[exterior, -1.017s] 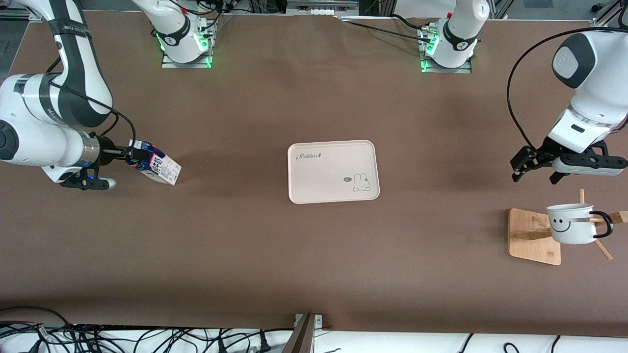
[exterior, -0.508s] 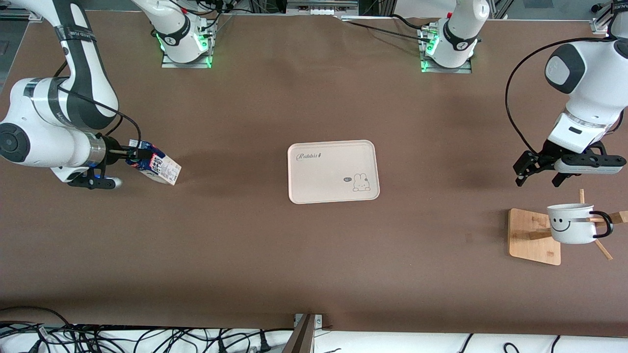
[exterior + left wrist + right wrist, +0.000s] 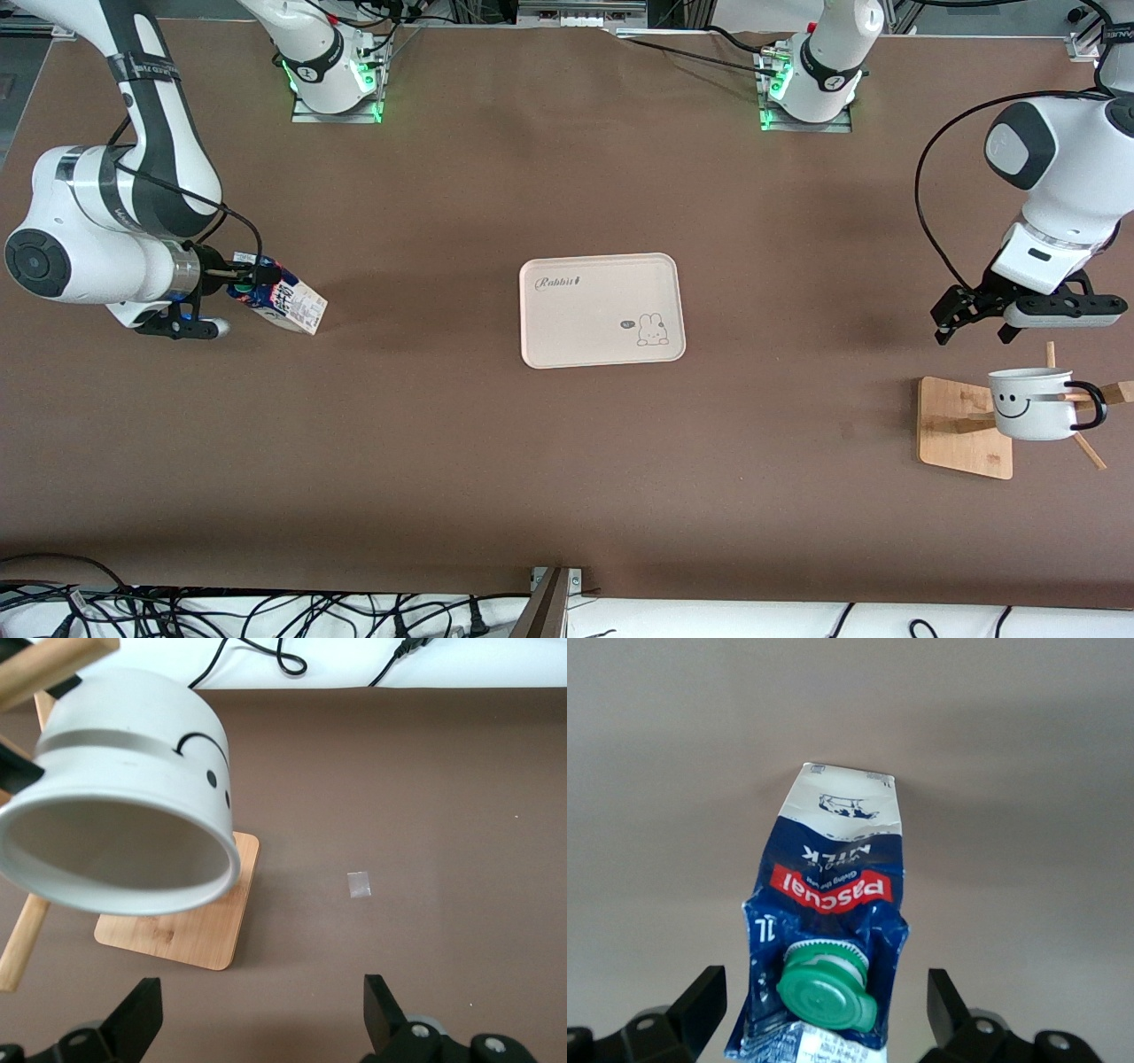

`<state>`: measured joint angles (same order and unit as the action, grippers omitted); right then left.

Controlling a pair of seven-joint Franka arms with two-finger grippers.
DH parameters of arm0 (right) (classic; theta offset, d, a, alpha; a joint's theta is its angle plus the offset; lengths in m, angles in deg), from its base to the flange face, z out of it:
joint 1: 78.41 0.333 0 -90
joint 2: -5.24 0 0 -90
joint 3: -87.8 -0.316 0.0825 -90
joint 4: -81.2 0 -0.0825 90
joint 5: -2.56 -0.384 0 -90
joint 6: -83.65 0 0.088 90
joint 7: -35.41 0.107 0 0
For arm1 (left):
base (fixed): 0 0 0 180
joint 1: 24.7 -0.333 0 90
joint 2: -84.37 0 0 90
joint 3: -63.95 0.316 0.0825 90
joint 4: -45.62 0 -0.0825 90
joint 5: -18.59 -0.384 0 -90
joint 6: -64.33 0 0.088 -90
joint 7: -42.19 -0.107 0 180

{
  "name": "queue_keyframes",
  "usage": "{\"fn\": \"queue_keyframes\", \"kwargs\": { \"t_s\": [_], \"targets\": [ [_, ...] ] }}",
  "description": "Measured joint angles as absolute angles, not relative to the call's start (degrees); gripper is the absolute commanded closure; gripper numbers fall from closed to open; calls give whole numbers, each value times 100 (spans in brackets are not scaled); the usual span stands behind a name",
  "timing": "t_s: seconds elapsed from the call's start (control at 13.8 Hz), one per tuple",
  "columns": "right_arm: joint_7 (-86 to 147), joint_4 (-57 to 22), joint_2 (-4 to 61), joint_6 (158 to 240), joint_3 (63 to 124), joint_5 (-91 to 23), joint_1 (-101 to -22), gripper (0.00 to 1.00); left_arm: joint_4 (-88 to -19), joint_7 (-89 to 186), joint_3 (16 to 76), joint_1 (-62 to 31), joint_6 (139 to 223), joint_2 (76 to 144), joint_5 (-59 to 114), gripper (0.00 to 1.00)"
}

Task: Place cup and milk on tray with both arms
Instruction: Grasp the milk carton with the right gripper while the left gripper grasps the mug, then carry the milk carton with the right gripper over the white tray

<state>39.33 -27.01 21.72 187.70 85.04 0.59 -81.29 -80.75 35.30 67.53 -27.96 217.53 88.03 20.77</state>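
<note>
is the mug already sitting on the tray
No, the smiley mug hangs on the wooden stand toward the left arm's end, while the Rabbit tray holds nothing.

Brown-covered table point(image 3: 496, 461), black cables point(image 3: 177, 611) at its edge

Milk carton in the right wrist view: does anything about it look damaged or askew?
Yes. The dark-blue and white gable-top milk carton looks crumpled around its round green cap, and in the front view it leans.
</note>
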Motion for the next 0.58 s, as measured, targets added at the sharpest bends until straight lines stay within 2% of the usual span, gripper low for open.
{"fn": "queue_keyframes", "kwargs": {
  "t_s": [0.15, 0.22, 0.58],
  "targets": [
    [3912, -2715, 2205, 18776, 8504, 59, -8129, 32, -7962, 3531, 6752, -2714, 21754, 8786, 2077, 0],
    [3884, -2718, 2218, 18783, 8504, 59, -8129, 41, -7917, 3531, 6751, -2687, 21754, 8766, 2077, 0],
    [3768, -2724, 2221, 18790, 8504, 59, -8129, 43, -7888, 3530, 6751, -2641, 21765, 8687, 2077, 0]
  ]
}}
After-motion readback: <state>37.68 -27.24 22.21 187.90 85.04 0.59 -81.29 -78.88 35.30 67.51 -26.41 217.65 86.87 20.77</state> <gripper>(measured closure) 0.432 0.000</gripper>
